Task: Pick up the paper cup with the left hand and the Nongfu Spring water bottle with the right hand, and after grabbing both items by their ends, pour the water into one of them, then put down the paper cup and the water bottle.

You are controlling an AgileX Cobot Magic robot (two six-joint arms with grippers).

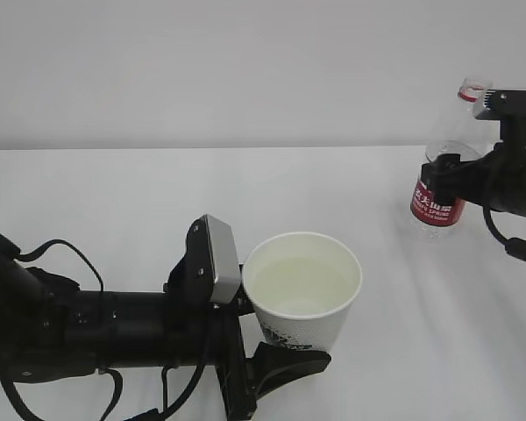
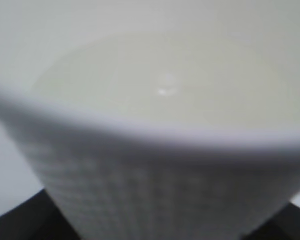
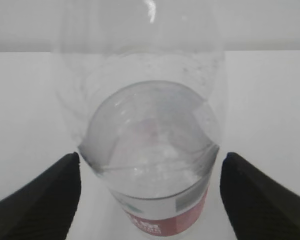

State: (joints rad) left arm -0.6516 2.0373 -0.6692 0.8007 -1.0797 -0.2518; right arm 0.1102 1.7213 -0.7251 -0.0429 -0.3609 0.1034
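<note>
The white paper cup [image 1: 309, 326] sits at the bottom centre, upright, with water [image 1: 302, 282] in it. My left gripper [image 1: 272, 340] is shut on the cup's lower part, one black finger [image 1: 289, 364] showing in front. In the left wrist view the cup [image 2: 155, 175] fills the frame, with the water [image 2: 160, 80] near its rim. The Nongfu Spring water bottle [image 1: 438, 206] stands upright on the table at the right, uncapped, its red neck ring [image 1: 470, 93] on top. My right gripper [image 3: 150, 200] is open, its fingers [image 3: 45, 200] flanking the bottle [image 3: 150, 150] with narrow gaps.
The white table [image 1: 114, 202] runs back to a plain white wall. My left arm and its cables [image 1: 70, 324] lie across the lower left. My right arm [image 1: 517, 175] comes in from the right edge.
</note>
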